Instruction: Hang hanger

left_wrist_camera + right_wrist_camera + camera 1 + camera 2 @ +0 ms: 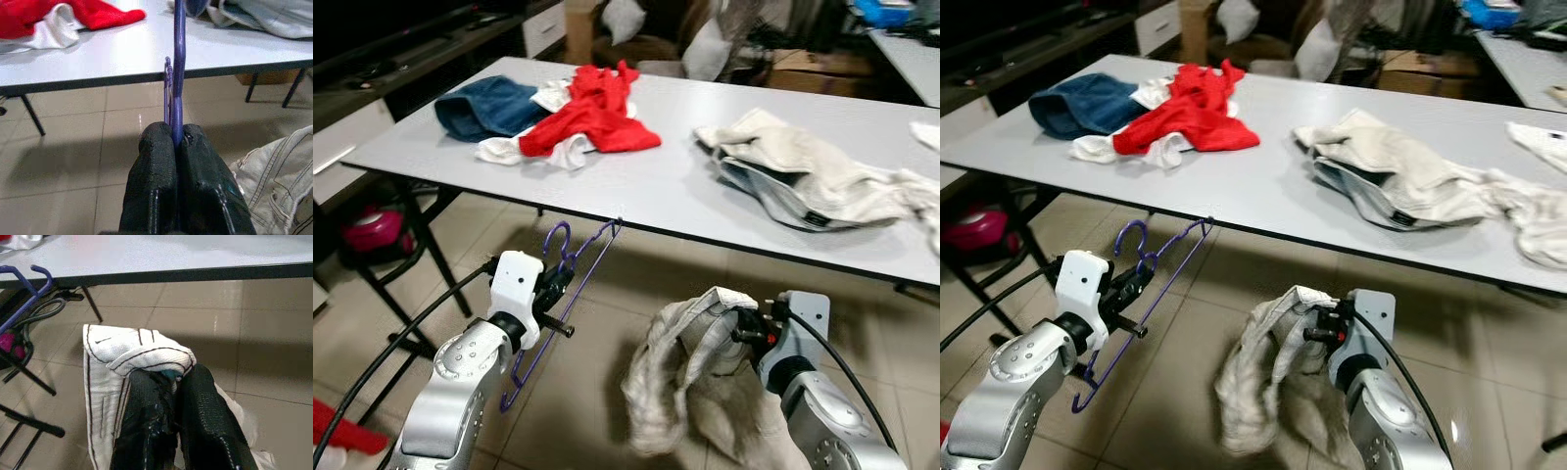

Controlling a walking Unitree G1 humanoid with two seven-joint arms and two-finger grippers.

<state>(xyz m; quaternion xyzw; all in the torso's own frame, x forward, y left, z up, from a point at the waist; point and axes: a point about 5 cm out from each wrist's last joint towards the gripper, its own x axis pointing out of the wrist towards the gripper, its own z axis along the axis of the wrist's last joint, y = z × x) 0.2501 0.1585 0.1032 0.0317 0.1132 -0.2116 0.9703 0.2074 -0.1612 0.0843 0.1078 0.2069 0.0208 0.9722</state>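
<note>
Robot stands before a grey table [666,186], both arms raised below its near edge. Left gripper [177,142] pinched fully closed on the purple wire hanger [570,294]; hanger held in the air, upright and tilted, hook end up near the table edge, one shoulder tip looking to touch or nearly touch that edge, cannot tell which. Right gripper [171,382] closed on a fold of pale denim garment [680,377], seam and stitching visible at the fingers, the rest drooping toward the tiled floor [597,392]. On the table: red garment [597,117], blue jeans [489,106], a heap of pale clothes [803,176]. Risks, as judged: the hanger is thin wire in a narrow pinch, so it could swivel or slip if its tip catches the table edge; the garment hangs by one fold and may slide free or drag on the floor when lifted; the loose cloth could snag the hanger while threading.
</note>
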